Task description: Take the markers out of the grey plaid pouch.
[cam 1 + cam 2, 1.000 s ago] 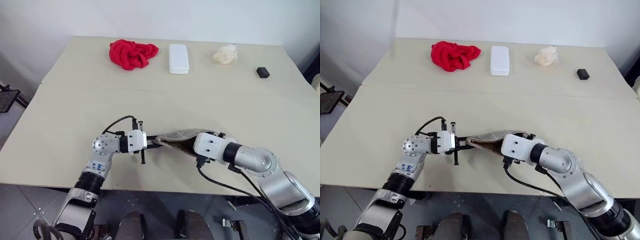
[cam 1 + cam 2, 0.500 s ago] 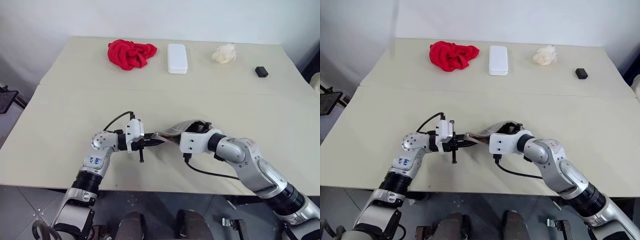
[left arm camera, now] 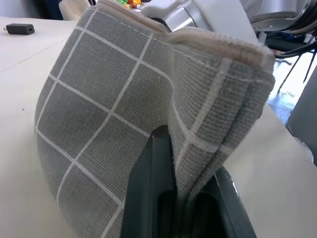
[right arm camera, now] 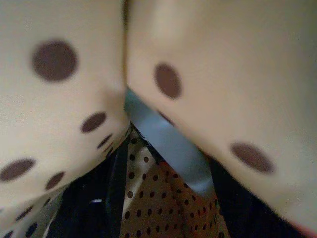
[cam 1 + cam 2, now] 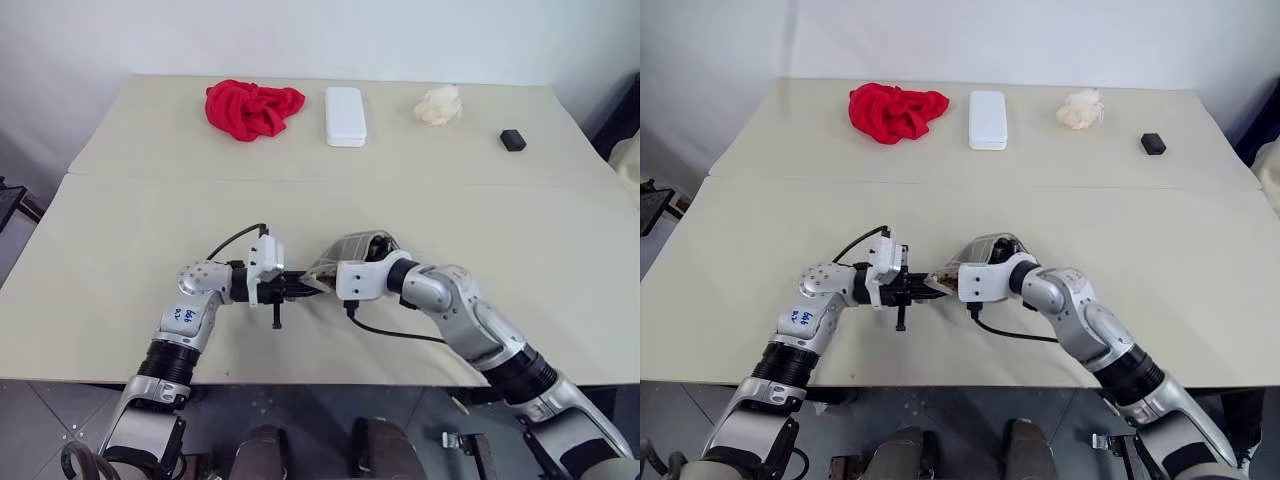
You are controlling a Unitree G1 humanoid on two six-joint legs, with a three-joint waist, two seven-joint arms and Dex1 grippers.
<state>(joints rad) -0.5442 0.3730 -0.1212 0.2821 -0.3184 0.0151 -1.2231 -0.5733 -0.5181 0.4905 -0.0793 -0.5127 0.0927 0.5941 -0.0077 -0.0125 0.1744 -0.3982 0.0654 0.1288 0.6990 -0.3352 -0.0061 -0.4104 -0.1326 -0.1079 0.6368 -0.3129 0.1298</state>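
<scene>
Beige table (image 5: 120,220) across frame | grey plaid pouch (image 5: 352,246) at lower centre, one end clenched in left gripper (image 5: 303,288); right gripper (image 4: 148,168) pushed inside, grip cannot be told | a blue-grey, marker-like item seen inside dotted lining | risk: pouch could be tugged free by the reaching arm.
</scene>
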